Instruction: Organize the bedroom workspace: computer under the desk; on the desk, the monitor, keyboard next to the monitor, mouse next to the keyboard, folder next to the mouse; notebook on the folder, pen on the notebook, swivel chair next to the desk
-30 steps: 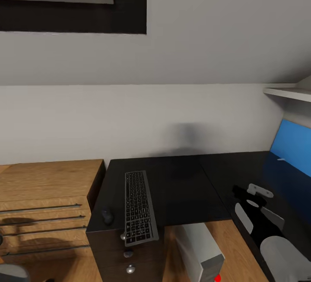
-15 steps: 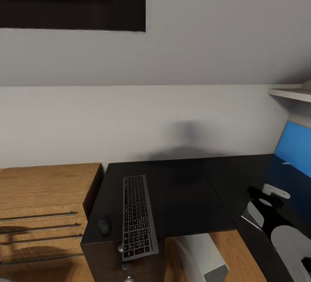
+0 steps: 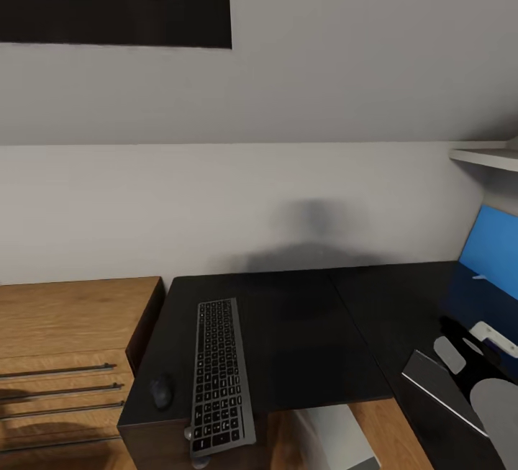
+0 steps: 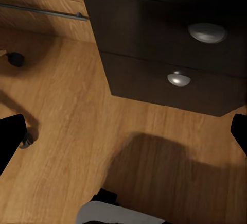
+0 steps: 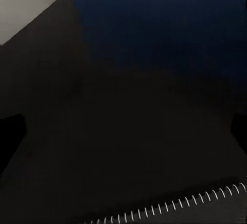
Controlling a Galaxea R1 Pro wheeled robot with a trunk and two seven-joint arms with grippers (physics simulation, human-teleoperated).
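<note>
The left gripper (image 4: pixel 123 131) hangs low over the wooden floor (image 4: pixel 67 116), jaws spread wide and holding nothing, facing the dark drawer unit (image 4: pixel 154 33) under the surface's left end.

The computer (image 3: pixel 332 432) stands on the floor beneath the desk (image 3: pixel 309 333), so that step looks done.

On the surface, the keyboard (image 3: pixel 219 376) lies near the left end. It runs front to back, and its near end pokes past the front edge. The mouse (image 3: pixel 161 389) sits just beside it, close to the front left corner. Both are on the surface and next to each other, though the keyboard's overhang probably needs correcting.

Over the right wing, the right gripper (image 5: pixel 123 131) also has its jaws wide. A dark spiral-bound notebook (image 3: pixel 435 391) sits at that wing's front edge under the gripper. I cannot tell whether it rests flat or is propped up.

Farther back, the blue-screened monitor stands on the desk, well apart from the notebook.

By my reading, about 4 of the placements are settled. The folder, the notebook and pen stack, and the chair remain open.
</note>
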